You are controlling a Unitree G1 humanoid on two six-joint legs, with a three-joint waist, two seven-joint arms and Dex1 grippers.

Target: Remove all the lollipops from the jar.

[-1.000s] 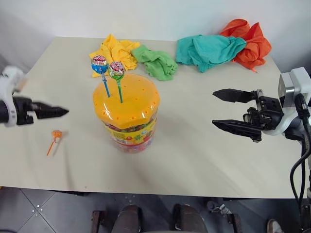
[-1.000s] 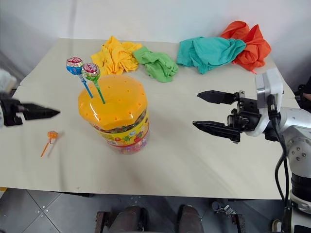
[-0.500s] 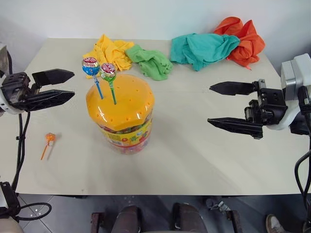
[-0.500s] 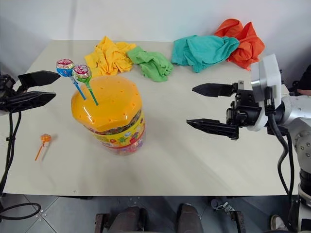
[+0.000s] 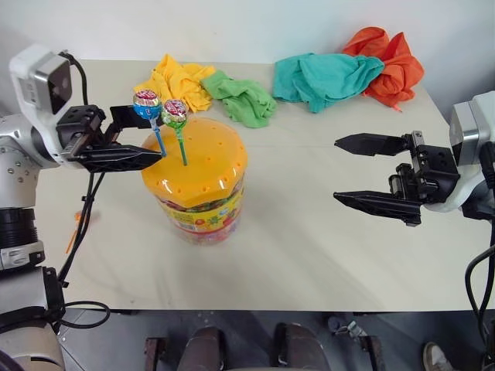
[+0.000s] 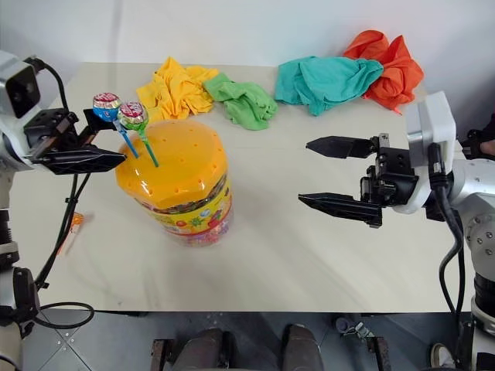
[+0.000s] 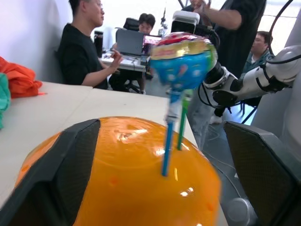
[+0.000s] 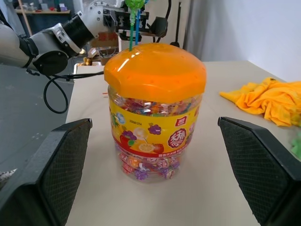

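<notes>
On the jar's (image 5: 197, 174) orange lid: blue-stick lollipop (image 5: 147, 104) and green-stick lollipop (image 5: 175, 114), both yet to remove. My left pincer (image 5: 143, 139) brackets the blue stick, unclenched; right pincer (image 5: 352, 170) spread, empty. Orange-stick lollipop (image 6: 75, 224) lies out on the bench (image 5: 309, 232).

My black fingers (image 5: 147, 158) sit by a jar (image 5: 197, 193) with an orange lid (image 5: 203, 154) and a yellow-red label band. Its lollipops (image 5: 147, 104) have blue and green sticks and printed wrappers. On the far table (image 5: 309, 247), which is beige, lie yellow (image 5: 178, 81), green (image 5: 246, 97), teal (image 5: 325, 77) and orange cloths (image 5: 390, 58).
</notes>
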